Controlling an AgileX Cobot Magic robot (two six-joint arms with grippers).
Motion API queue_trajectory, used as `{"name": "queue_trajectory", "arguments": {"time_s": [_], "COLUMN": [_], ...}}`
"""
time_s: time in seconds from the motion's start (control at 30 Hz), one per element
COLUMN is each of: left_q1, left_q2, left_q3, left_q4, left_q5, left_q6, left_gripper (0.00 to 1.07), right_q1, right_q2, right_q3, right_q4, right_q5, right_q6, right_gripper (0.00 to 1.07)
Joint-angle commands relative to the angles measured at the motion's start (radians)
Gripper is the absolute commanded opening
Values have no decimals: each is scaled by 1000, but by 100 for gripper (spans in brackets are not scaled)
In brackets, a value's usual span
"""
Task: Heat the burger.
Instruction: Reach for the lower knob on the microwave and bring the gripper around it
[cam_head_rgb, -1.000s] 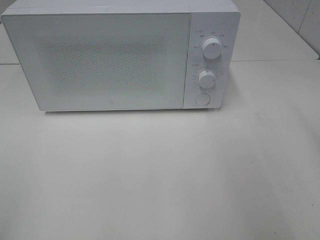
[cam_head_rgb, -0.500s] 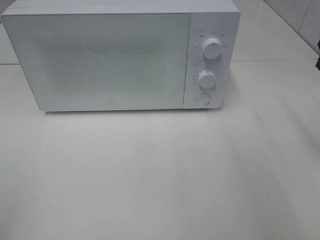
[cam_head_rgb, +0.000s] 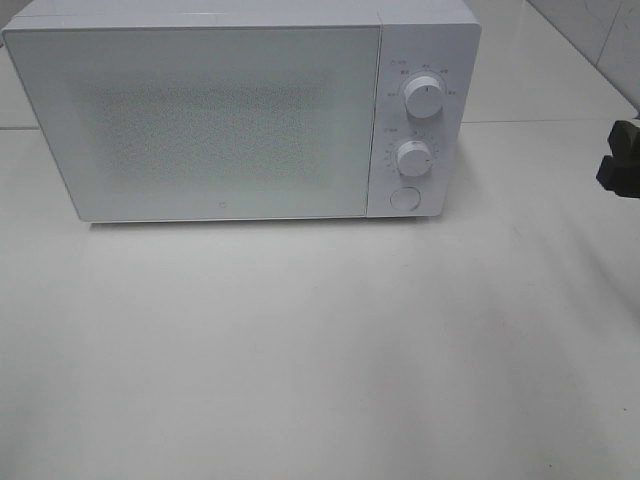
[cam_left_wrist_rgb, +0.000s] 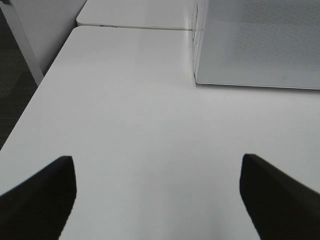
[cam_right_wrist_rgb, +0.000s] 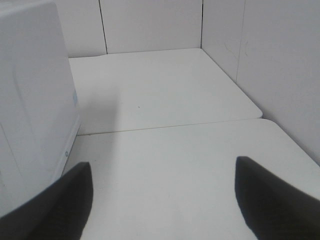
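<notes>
The microwave (cam_head_rgb: 240, 110) is closed, its inside hidden; left gripper (cam_left_wrist_rgb: 157, 197) and right gripper (cam_right_wrist_rgb: 162, 197) have fingers spread apart

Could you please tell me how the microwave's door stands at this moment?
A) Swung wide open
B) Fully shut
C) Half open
B: in the exterior high view the microwave door lies flat in line with the control panel, with none of the inside exposed.
</notes>
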Motion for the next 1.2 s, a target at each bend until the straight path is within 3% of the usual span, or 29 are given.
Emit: {"name": "queue_trajectory", "arguments": {"time_s": [0.03,0.37,0.43,0.57,0.63,0.73,0.8,0.9,1.2], "left_q1": [5,5,5,5,5,5,5,5,5], "left_q2": [-27,-27,-27,-27,-27,-27,-27,-27,-21], "left_q3": [4,4,4,4,4,4,4,4,4], "left_q4": [-4,-4,-4,-4,-4,-4,-4,-4,-4], "left_q5": [-11,-11,-11,-11,-11,-11,-11,-11,-11], "left_q6": [0,0,0,0,0,0,0,0,0], "left_gripper": [84,84,84,84,84,84,84,84,84], "right_q1": [79,344,435,510,612,637,720,761,772], "right_q2": [26,117,138,151,155,155,156,167,233], "right_q3": [21,28,28,28,26,26,16,-9,-105], "right_q4": [125,328,400,473,557,570,648,702,704], "right_q5": [-86,-188,-215,-235,-253,-256,-252,-251,-224], "right_q6": [-97,-150,-156,-157,-178,-186,-228,-255,-250], "right_gripper": [73,73,73,73,73,73,73,73,73]}}
